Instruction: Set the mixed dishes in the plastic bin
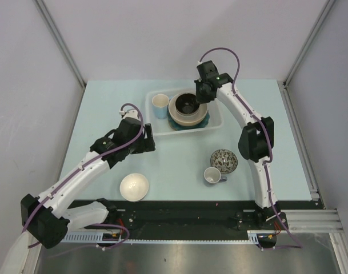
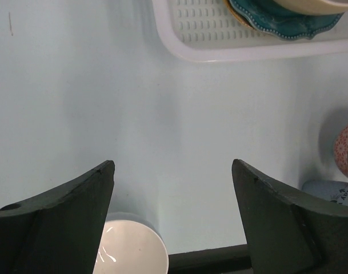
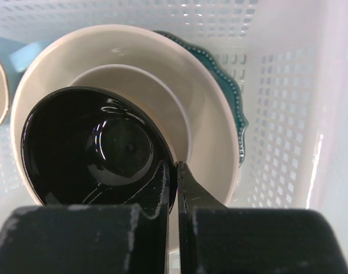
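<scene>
Dishes sit stacked in the plastic bin at upper centre of the top view. The teal plate lies lowest, a cream bowl on it, and the black bowl on top. A small mug stands beside them in the bin's left end. The right gripper pinches the black bowl's rim, fingers nearly together. Lower on the pale table are a speckled bowl, a second mug just below it, and a white bowl at lower left. The left gripper hangs between bin and white bowl, fingers wide apart, holding nothing.
</scene>
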